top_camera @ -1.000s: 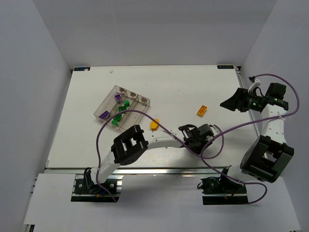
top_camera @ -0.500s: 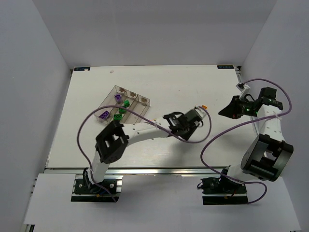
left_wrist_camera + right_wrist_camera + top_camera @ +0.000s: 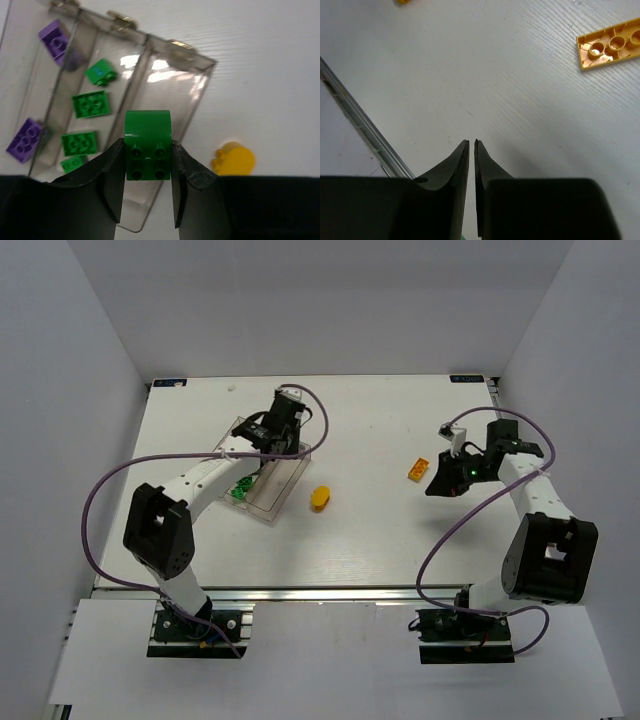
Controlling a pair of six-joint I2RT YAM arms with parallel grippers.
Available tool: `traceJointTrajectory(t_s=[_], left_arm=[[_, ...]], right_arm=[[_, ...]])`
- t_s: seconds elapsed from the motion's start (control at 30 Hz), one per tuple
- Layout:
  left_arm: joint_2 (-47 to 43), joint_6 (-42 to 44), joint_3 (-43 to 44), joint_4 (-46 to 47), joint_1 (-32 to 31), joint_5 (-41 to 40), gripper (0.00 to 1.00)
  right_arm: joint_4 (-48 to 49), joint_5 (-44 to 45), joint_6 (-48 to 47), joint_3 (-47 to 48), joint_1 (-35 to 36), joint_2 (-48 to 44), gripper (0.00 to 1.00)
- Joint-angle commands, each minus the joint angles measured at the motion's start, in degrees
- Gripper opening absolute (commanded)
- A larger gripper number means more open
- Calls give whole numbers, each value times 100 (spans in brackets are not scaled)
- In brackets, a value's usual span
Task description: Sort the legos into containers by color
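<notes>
Found purple legos (image 3: 55, 37) and green ones (image 3: 90, 105) already sorted into two compartments of the tray (image 3: 172, 87), the third bare (yellow oval (image 3: 233, 159) and orange plate (image 3: 612, 42) out on the table (image 3: 380, 420), unsorted). Saw a green brick (image 3: 148, 132) clamped in the left gripper (image 3: 147, 165), above the tray. Saw the right gripper (image 3: 471, 142) pinched shut, empty, near the orange plate.

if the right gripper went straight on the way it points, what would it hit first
Probably bare table: the right gripper, shut and empty, aims at open white surface. The orange lego plate lies off to one side of that line.
</notes>
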Motion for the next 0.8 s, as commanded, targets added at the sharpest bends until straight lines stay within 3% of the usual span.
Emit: traceJointTrajectory(t_s=[0.0,0.27,0.37,0.5,0.6,0.77], left_arm=[[-189,-4,-139,-274,342,-148,0],[30,180,-412,-309,1125,-96,0],[171,216,-447,-327,1274,-34,11],[347,190,-430,-397,1450,45,45],[426,181,-395,-432,1503,89,58],[295,260,-280,-363,1503,518,64]], right_arm=[[542,672,318,-67,336,-109,15],[851,1122,759,29,812,67,29],[859,1315,750,64,1040,129,35],[868,1394,776,117,1093,208,42],[894,1438,785,135,1119,234,44],[1009,1614,846,179,1120,261,51]])
